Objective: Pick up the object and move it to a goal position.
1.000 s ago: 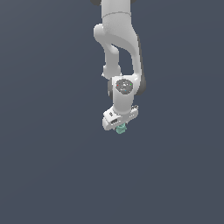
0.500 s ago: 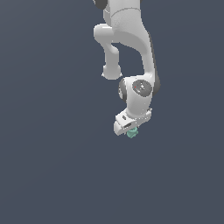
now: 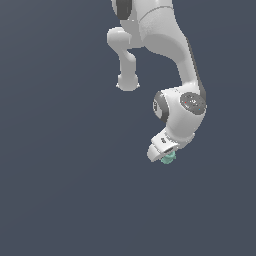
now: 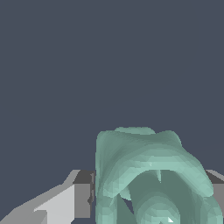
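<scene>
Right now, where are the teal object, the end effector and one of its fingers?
teal object [image 4: 148, 175]: wrist view, middle of its bumpy surface.
end effector [image 3: 166, 156]: exterior view, midway between the fingertips, where the object sits.
finger [image 4: 82, 199]: wrist view, grey pad beside the object.

Simulated void, flat slate-grey backdrop (no furnishings), lone white rendered arm [image 3: 175, 60]

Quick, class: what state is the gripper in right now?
Gripper: closed on the teal-green object, with a finger against each side.
</scene>
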Motion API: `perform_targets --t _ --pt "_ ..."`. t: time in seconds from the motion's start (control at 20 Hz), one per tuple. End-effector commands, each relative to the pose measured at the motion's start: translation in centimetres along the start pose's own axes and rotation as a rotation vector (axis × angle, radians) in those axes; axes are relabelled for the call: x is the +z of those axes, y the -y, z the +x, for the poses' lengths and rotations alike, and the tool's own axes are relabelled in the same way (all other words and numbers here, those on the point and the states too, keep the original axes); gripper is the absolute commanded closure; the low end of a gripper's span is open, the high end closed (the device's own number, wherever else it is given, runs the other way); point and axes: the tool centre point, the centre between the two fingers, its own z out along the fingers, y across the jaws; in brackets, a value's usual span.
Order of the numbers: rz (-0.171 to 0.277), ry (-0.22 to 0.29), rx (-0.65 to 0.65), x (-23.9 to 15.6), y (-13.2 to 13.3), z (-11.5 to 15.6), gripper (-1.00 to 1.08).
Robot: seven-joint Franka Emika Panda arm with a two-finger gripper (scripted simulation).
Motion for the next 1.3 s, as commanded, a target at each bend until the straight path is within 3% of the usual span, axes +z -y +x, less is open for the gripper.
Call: perform_targets --t 0.0,0.6,1.25 --pt "0.0 0.0 0.001 -0.6 0.8 1.5 1.08" --pt "0.0 0.0 0.001 -2.6 3.5 7.0 1.08" --pt "0.0 0.001 0.0 -3.1 4.3 8.8 1.08"
